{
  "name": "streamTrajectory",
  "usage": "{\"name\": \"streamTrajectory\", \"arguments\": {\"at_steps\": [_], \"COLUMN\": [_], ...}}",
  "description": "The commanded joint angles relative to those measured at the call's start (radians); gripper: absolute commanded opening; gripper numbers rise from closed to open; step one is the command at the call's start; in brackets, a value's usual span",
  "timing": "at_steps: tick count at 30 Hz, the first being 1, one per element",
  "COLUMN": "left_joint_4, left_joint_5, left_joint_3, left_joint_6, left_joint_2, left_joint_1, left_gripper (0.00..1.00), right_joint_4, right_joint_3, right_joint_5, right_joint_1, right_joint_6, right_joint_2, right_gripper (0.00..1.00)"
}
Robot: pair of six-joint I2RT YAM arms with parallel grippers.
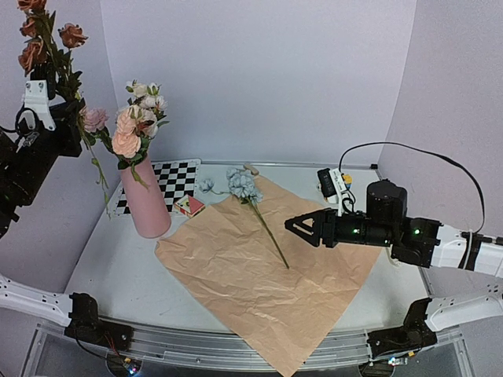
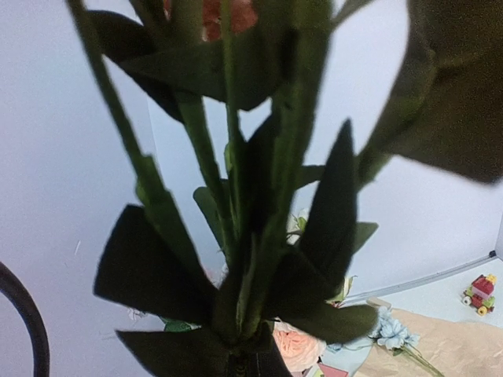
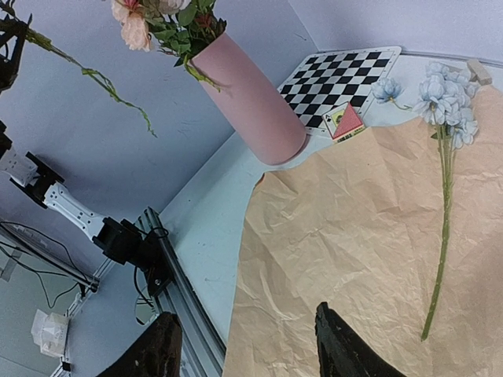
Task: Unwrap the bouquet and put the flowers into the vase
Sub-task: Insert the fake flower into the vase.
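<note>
The pink vase [image 1: 145, 203] [image 3: 253, 100] stands at the left of the table with white and peach flowers [image 1: 137, 118] in it. My left gripper [image 1: 47, 78] is raised high at the far left, shut on a rust-brown flower stem [image 1: 55, 43]. That stem's dark leaves [image 2: 259, 236] fill the left wrist view and hide the fingers. The bouquet's kraft paper [image 1: 259, 271] [image 3: 369, 236] lies spread flat. A pale blue flower [image 1: 244, 185] [image 3: 444, 90] lies on it. My right gripper [image 1: 292, 224] [image 3: 247, 353] hovers open and empty over the paper, right of that flower's stem.
A checkerboard mat [image 1: 174, 179] [image 3: 338, 75] and a small red card [image 1: 189, 206] [image 3: 344, 122] lie behind the vase. A toy-brick block [image 1: 334, 182] [image 2: 479, 292] sits at the back right. A small wooden piece [image 1: 251, 167] lies by the back wall.
</note>
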Motion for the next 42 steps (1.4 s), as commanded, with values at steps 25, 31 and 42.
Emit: {"name": "streamTrajectory", "arguments": {"at_steps": [25,31,42], "left_joint_4": [0.249,-0.273,-0.370], "left_joint_5": [0.170,0.431,0.644], "left_joint_3": [-0.064,0.153,0.150], "left_joint_6": [0.209,-0.165,-0.338], "left_joint_2": [0.152,0.278,0.260], "left_joint_1": [0.057,0.285,0.353], "left_gripper": [0.00,0.00,0.00], "right_joint_4": [0.028,0.032,0.036], "right_joint_3": [0.039,0.035,0.039], "right_joint_5": [-0.015,-0.014,-0.014], "right_joint_1": [0.005,0.005,0.004], "right_joint_6": [0.029,0.034,0.040], "right_joint_2": [-0.021,-0.020,-0.023], "right_gripper": [0.59,0.58,0.59]}}
